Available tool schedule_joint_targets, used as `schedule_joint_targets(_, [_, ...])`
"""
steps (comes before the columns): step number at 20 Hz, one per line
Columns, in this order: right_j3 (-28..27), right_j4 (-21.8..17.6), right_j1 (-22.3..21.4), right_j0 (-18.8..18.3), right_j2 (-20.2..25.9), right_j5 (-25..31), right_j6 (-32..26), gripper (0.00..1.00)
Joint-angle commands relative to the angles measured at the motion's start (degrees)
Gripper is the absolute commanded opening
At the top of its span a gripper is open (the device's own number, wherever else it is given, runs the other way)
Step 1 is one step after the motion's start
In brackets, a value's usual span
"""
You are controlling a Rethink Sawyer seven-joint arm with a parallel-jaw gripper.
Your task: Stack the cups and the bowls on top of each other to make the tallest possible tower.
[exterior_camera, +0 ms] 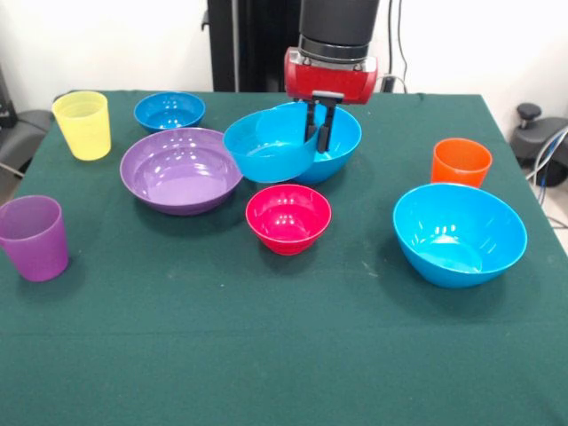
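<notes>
Counter [284,355] holds everything loose, no tower yet. Right blue bowl [460,232] and purple bowl [181,169] sit apart on it; my pincer [319,129] is clenched on the rim of a tilted blue bowl [266,146], overlapping another blue bowl [342,142] behind it. Step: carrying a bowl. Next, I judge: centre it over the magenta bowl [288,217], lower level. Cups [83,124] wait at the edges.

green tablecloth [266,355] | white wall [106,44] | cables [550,151] right edge

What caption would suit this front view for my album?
Robot gripper holds a blue bowl by its rim in front of another, with cups and other bowls scattered on a green table.
</notes>
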Motion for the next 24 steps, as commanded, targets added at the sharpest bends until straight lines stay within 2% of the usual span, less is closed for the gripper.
schedule_joint_targets(1, [-1.57, -0.7, 3.36, 0.9, 1.18, 3.15, 3.64, 0.0])
schedule_joint_targets(5, [-4.02, -1.34, 7.23, 0.91, 1.1, 1.04, 3.45, 0.0])
schedule_joint_targets(14, [-6.61, -1.93, 11.17, 0.97, 0.61, -1.23, 3.28, 0.0])
schedule_joint_targets(24, [-7.07, -1.33, 10.97, 1.87, 0.28, -0.94, 3.71, 0.0])
